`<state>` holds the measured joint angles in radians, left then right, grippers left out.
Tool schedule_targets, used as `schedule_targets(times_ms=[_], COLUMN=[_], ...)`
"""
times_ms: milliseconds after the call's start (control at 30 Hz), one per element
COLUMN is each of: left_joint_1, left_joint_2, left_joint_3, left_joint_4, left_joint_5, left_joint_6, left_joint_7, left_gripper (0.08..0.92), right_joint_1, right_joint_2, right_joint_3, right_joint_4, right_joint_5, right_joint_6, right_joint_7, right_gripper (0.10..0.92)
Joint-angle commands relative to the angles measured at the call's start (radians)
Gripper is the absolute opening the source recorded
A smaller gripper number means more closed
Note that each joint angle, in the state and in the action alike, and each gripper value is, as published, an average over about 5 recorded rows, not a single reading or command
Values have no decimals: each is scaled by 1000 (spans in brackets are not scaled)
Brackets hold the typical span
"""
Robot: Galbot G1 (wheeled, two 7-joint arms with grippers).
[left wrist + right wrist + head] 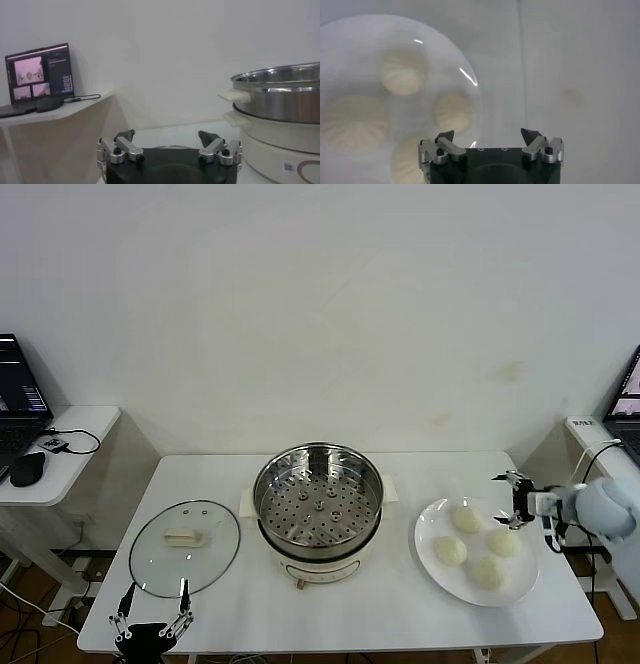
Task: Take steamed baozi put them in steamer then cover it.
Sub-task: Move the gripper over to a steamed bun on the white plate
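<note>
Four soft, squashable baozi (467, 519) on plate (428, 529) at steamer's (317, 502) 3 o'clock, right claw (515, 502) spread wide beside them, grip sides gently; left claw (152, 621) spread, parked.

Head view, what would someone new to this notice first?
Probably the shiny steamer standing open at the middle of the white table, its perforated tray bare. To its right a white plate holds four pale baozi, with the open right gripper hovering just beside the plate's far edge. On the steamer's left the glass lid lies flat on the table, and the open left gripper waits at the near edge.
</note>
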<state>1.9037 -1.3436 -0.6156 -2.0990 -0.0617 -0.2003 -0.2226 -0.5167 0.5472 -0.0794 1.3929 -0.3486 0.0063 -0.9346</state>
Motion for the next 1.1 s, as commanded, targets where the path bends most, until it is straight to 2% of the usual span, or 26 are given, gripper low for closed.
schedule_targets(times_ms=[33, 600, 1100], left_joint_1=[0, 2, -1], left_joint_2=[0, -3, 1], left_joint_3=[-2, -13, -26], left_joint_4=[-2, -9, 4], left_joint_5=[16, 8, -1], left_joint_6=[-3, -3, -5], left_joint_7=[-3, -6, -8], left_gripper=[823, 823, 823], right_joint_1=[228, 242, 236], right_joint_2=[-36, 141, 204], right_joint_3=[-272, -357, -352], right_joint_4=[-77, -197, -281], right_joint_5=[39, -18, -109], right_joint_6=[-1, -40, -51], right_joint_7=[-102, -46, -17], right_gripper=[823, 815, 737])
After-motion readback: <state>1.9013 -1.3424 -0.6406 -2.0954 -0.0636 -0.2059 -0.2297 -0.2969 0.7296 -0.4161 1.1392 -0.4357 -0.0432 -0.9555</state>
